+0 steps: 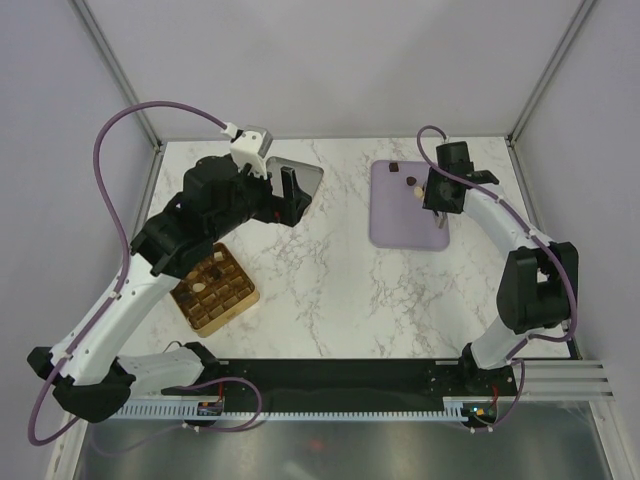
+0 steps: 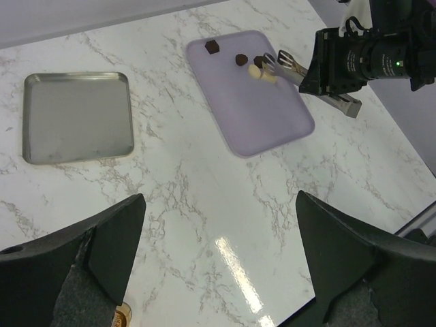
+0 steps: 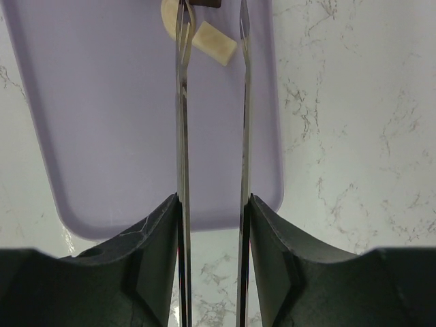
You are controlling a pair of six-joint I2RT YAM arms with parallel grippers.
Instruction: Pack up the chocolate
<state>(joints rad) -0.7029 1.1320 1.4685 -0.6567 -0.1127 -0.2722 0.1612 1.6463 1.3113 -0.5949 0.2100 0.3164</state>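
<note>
A white, grey-veined marble worktop [image 1: 340, 290] carries everything. The left arm [image 1: 150, 290] reaches from the near left corner towards the far edge, and the right arm [image 1: 520, 260] bends in from the near right corner.

A flat lilac plastic tray [image 1: 400, 225] with rounded corners lies by the far edge, right of centre. A shallow square tray of brushed steel [image 2: 76, 117] lies by the far edge, left of centre. A gold cardboard box with a brown grid of compartments [image 1: 235, 312] sits near the left edge, partly under the left arm; some of its cells hold pieces.

The left gripper [image 1: 292, 193] hangs above the steel tray with its black fingers spread as wide as they go and nothing between them. The right gripper [image 2: 313, 78] carries two long thin metal blades and hangs over the far end of the lilac tray. The blades stand part-way apart and parallel.

The chocolate pieces [image 2: 240, 60] lie in a loose group at the far end of the lilac tray. A cream rectangular piece [image 3: 214, 42] lies flat between the two blades near their tips; whether either blade touches it cannot be told. A cream round piece [image 3: 169, 17] lies just beside it, partly behind one blade. A dark square piece [image 2: 212, 46] sits apart from the others, nearer the tray's far left corner.
</note>
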